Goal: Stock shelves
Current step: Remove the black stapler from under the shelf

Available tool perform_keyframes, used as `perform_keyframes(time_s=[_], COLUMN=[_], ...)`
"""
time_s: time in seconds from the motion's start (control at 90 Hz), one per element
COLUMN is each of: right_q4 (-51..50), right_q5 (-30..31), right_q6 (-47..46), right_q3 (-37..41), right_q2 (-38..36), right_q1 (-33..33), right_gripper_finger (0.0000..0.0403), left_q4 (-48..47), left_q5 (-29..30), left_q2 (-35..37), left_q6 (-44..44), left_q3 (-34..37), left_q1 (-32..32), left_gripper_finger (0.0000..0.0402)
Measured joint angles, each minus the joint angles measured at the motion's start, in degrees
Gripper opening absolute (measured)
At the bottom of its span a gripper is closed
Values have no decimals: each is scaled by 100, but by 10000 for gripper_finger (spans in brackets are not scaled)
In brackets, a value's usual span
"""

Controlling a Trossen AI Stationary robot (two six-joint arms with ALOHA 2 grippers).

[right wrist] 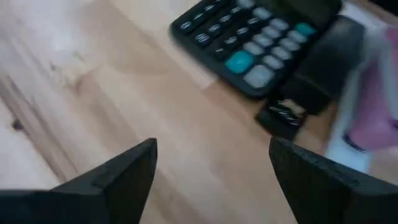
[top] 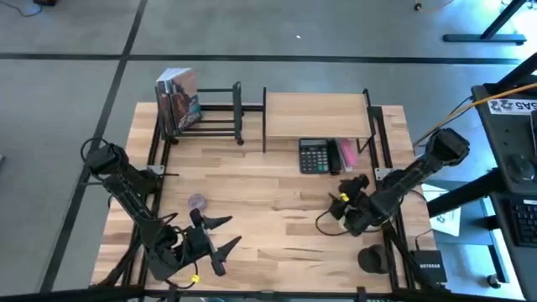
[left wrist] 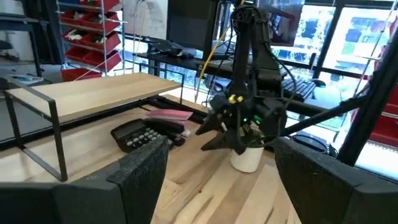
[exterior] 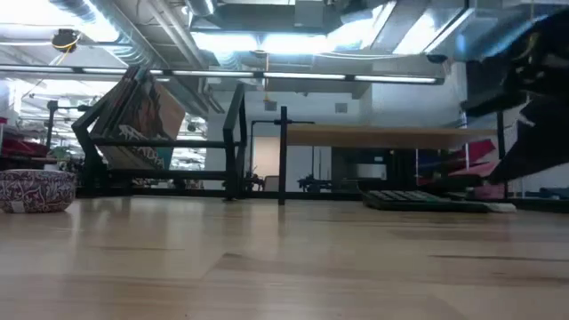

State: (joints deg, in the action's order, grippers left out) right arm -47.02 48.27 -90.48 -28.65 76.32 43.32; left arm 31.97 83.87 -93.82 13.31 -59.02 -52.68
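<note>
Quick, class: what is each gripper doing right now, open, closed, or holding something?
Left gripper: open, empty, at the table's near left.
Right gripper: open, empty, above the tabletop near the calculator.

Black box (top: pixel 430 267), near right table edge: white lettering, reads roughly "NETGEAR", small.
White sheet (top: pixel 513 106), on desk right of table: dark printed letters, partly cut off, reads about "SAS".
Calculator (top: pixel 314 155): key markings not legible.
Book cover (exterior: pixel 147 120) in black rack: artwork and large white title lettering, partly readable, roughly "ADIA".
Pink item (right wrist: pixel 376 109): no legible print.
</note>
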Motion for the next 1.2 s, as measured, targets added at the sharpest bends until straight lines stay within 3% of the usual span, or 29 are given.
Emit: perform_keyframes(time_s=[0.2, 0.4, 0.567, 0.744, 0.911, 1.2], right_q4=[-1294, -1228, -966, -580, 39, 145], right_q5=[144, 515, 321, -390, -565, -1034], right_q6=[-1686, -2125, -2127, -1286, 342, 1516], right_q3=[45, 122, 120, -10, -315, -331], right_q2=[-127, -123, -127, -196, -342, -350], right_q1=[287, -70, -569, -1195, -1862, -3354], right_gripper_finger=[294, 294, 294, 294, 294, 294], left_q4=[-2, -12, -12, -12, -7, -7], left_q5=[-35, -51, -144, -144, -143, -142], left_q2=[4, 4, 7, 7, 7, 7], left_q6=[23, 23, 3, -1, -18, -18], left_q3=[0, 0, 0, 0, 0, 0], left_q1=[23, 23, 23, 23, 23, 23], left_gripper_finger=[276, 276, 276, 276, 276, 276])
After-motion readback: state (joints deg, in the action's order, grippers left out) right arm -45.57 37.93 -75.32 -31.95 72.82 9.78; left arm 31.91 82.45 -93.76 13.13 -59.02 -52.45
